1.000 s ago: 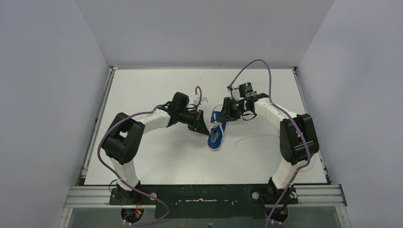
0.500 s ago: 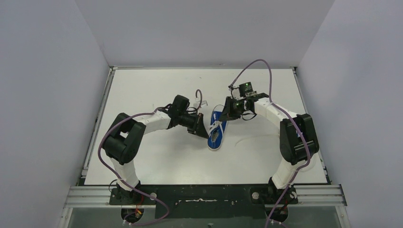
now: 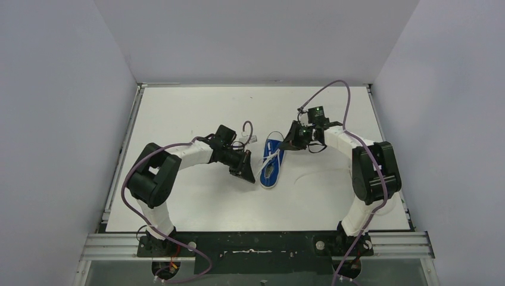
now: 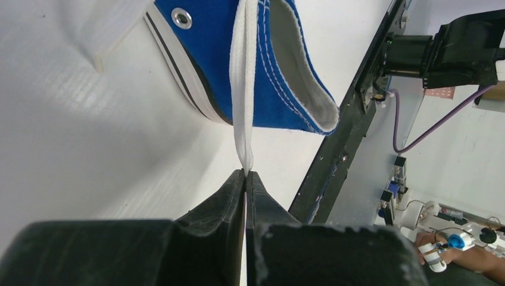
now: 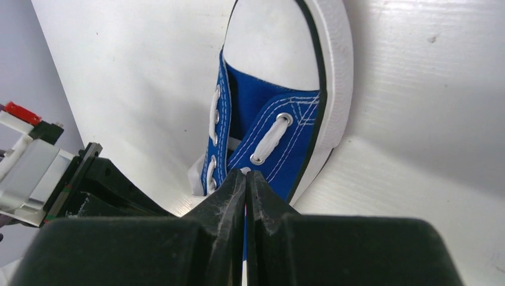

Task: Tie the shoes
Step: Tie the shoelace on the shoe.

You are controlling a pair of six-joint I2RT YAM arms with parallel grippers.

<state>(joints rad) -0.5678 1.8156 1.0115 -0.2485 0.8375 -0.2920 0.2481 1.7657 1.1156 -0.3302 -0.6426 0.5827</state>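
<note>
Left wrist view: small blue canvas sneaker with white rubber sole (image 4: 208, 59) is cut by the top edge, toe end out of frame. Flat white lace (image 4: 243, 89) runs off the top too; its lower end is buried between the closed fingers of the left pincer (image 4: 245, 174).

Right wrist view: toe cap clipped at the top edge, rear half hidden behind the right pincer (image 5: 245, 173). Whether those closed tips grip any lace, cannot tell.

Top view: lace runs from the middle of the shoe to the left pincer.

Blue canvas shoe (image 5: 257, 98) with smooth white rubber toe cap (image 5: 271, 42), flat woven lace (image 4: 243, 89), matt black fingers (image 4: 205, 217)
</note>
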